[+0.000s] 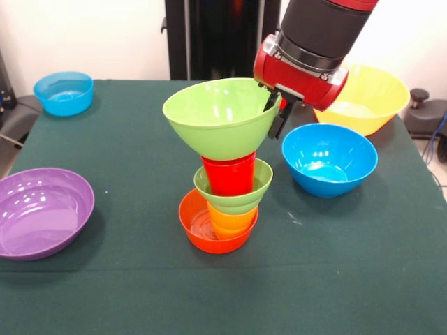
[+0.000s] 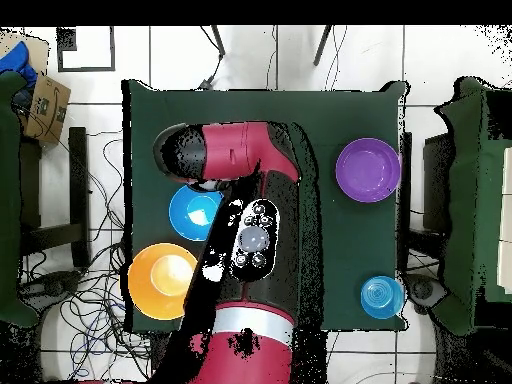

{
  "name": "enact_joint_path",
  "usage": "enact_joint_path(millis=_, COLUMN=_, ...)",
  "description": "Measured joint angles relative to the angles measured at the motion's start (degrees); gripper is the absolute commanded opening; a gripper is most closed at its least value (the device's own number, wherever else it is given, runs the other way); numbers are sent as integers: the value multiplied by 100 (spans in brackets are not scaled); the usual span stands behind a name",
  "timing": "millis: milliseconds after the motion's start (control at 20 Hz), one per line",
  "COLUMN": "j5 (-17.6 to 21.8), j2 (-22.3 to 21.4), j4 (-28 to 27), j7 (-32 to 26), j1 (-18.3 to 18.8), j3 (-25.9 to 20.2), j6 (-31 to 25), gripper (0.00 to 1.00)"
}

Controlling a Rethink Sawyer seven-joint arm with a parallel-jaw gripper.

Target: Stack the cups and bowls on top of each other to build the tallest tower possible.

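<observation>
A large green bowl (image 1: 222, 115) sits tilted on top of the tower (image 1: 227, 202) at the middle of the green table (image 1: 140, 279), its base resting in the mouth of the red cup (image 1: 229, 174). The gripper (image 1: 278, 115) grasps the bowl's rim on the side toward the yellow bowl, one finger inside and one outside the wall. The bowl lies directly beside the gripper, its open face tipped up and away from the arm, so the coming move turns on whether it is level and centred over the cup before the fingers let go; that looks not yet settled.

Below the red cup come the small green bowl (image 1: 246, 190), the yellow-orange cup (image 1: 232, 222) and the small orange bowl (image 1: 202, 234) at the foot, each nested in the next.

Around the tower stand loose bowls, all empty: a blue bowl (image 1: 328, 159) just beside it, a large yellow bowl (image 1: 370, 94) beyond that, a wide purple bowl (image 1: 42, 209) well apart at the table's edge, and a small blue bowl (image 1: 64, 92) at a far corner. From overhead, the arm (image 2: 250, 240) hides the tower entirely.
</observation>
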State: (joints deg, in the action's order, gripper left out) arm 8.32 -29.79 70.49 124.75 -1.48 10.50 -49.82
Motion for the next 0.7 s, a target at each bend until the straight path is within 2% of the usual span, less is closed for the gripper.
enact_joint_path(millis=700, j5=0, j2=-39, j4=127, j7=0, j1=44, j3=-5, j6=116, gripper=0)
